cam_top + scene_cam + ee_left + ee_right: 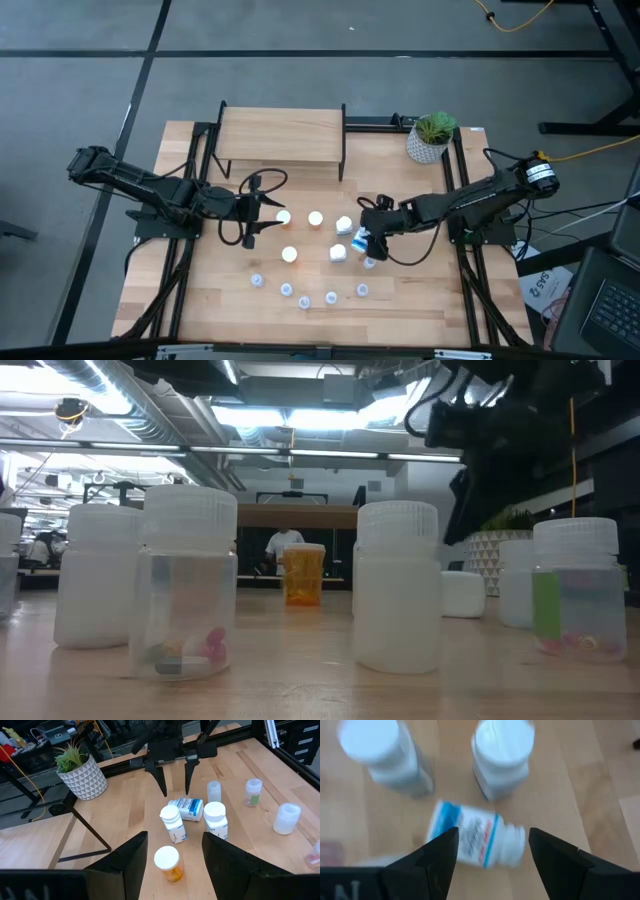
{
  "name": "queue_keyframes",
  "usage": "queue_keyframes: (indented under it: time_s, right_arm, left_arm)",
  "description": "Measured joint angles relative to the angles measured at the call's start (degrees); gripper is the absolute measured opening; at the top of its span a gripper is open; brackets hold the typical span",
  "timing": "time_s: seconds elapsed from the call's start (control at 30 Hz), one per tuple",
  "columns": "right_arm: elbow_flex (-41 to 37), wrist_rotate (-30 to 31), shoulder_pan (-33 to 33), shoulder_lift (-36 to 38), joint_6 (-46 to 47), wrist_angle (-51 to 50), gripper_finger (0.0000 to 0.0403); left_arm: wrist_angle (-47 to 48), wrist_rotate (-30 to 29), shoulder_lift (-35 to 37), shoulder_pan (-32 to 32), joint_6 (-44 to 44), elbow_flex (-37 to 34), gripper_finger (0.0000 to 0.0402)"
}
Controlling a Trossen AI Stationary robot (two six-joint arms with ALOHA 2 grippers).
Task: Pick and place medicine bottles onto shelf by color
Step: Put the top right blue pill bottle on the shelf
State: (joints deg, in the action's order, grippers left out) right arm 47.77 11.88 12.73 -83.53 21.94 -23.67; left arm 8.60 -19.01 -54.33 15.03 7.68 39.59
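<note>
The shelf point(280, 135) stands at the table's far side. Orange bottles with white caps point(315, 218) and white bottles point(344, 225) stand mid-table. One white bottle with a blue label point(475, 842) lies on its side. My right gripper point(492, 857) hangs open just above it, a finger on either side, not touching. My left gripper point(172, 865) is open to the left of the group, its fingers raised well above the orange bottles point(167, 862) that stand on the table.
Several pale vials point(304, 300) stand in a curved row toward the table's near edge. A white pot with a green plant point(432, 135) stands at the far right corner. Black frame rails point(465, 200) run along both sides.
</note>
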Motion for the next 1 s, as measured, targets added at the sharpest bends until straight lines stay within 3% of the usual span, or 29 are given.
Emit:
queue_keyframes:
  time_s: [0.17,0.6,1.0]
  right_arm:
    - [0.00,0.07,-0.02,0.00,-4.13,0.41,0.0245]
    - [0.07,0.09,0.61,-3.13,9.19,3.33,0.0245]
    - [0.06,2.03,0.59,-6.31,9.25,1.71,0.0245]
  left_arm:
    - [-0.02,-0.01,0.00,0.00,0.02,0.00,0.0182]
    - [-0.04,-0.01,0.00,0.00,0.02,0.00,0.0182]
    - [-0.07,0.00,0.00,0.00,0.01,0.00,0.0182]
